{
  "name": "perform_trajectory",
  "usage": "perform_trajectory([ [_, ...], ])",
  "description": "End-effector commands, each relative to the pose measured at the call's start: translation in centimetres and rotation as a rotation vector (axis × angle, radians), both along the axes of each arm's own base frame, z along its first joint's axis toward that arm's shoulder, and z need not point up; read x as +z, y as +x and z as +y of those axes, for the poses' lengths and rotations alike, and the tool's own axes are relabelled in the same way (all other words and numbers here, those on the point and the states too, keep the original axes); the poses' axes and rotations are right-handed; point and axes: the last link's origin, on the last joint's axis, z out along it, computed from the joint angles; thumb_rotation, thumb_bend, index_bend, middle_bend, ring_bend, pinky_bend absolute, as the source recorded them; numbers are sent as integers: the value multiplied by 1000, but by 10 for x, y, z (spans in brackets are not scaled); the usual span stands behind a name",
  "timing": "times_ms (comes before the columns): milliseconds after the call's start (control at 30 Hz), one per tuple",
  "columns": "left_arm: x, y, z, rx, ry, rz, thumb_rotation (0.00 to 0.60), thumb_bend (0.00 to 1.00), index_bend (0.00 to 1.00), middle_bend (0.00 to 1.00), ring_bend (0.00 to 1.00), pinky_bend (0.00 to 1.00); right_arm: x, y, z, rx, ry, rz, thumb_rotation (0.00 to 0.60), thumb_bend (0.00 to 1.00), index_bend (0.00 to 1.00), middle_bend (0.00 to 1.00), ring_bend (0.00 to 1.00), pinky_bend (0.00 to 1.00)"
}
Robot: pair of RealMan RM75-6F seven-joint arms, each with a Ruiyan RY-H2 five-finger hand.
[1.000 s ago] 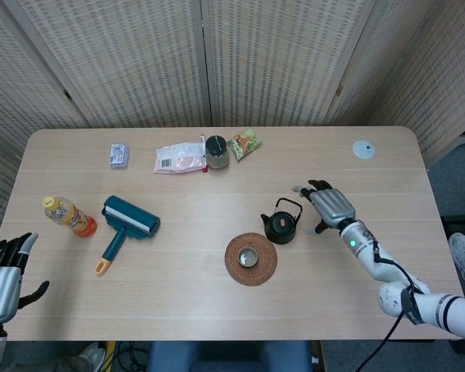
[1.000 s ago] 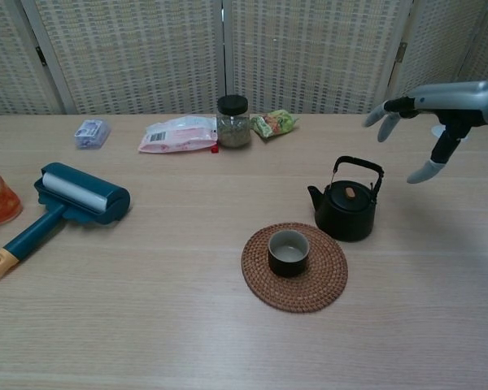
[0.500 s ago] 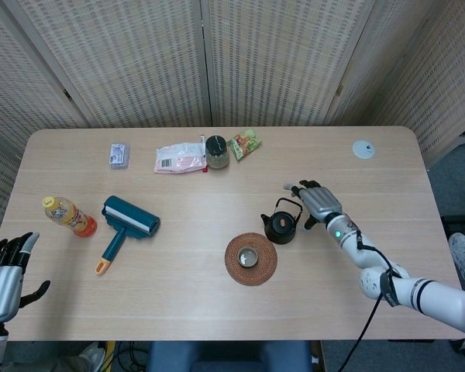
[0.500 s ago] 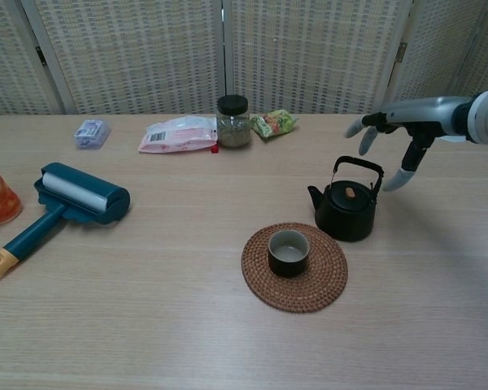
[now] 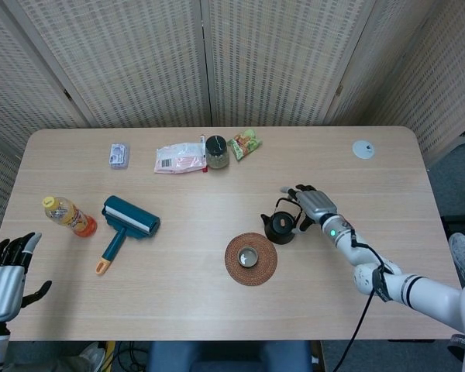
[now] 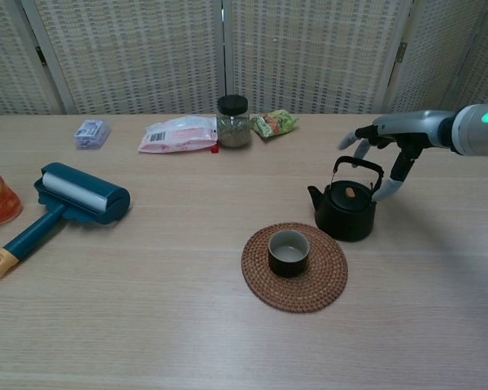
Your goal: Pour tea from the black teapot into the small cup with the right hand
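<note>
Black teapot (image 6: pixel 346 209): on the table (image 6: pixel 146 309), just beside the woven mat (image 6: pixel 294 268); likely heavy, rigid, lid loose.
Right hand (image 6: pixel 388 145): fingers spread, empty, hovering at the handle.
Handle (image 6: pixel 358 167): upright hoop, best hold.
Cup (image 6: pixel 288 252): small, on the mat.
Left hand (image 5: pixel 4 271): idle, open.
</note>
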Motion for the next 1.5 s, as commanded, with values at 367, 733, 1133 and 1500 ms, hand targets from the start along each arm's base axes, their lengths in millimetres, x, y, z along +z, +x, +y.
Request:
perform_trajectory([
  [367,3,-2,-4,4,10,-1,600,203,80,100,122,66,0,3,0,-91,8,-155,600,53,102,297,16,69],
  [733,4,-1,-5,-1,12,0,600,204,80,100,122,65,20,14,15,-39,16,-220,600,61,102,323,25,69],
  [1133,5,0,-7,-5,16,-1,600,203,80,100,122,65,30,23,52,102,89,-164,600,64,102,324,42,69],
  [1500,5,1,-9,-8,22,-5,600,204,80,100,122,65,28,42,70,243,79,-114,600,62,102,283,42,69],
])
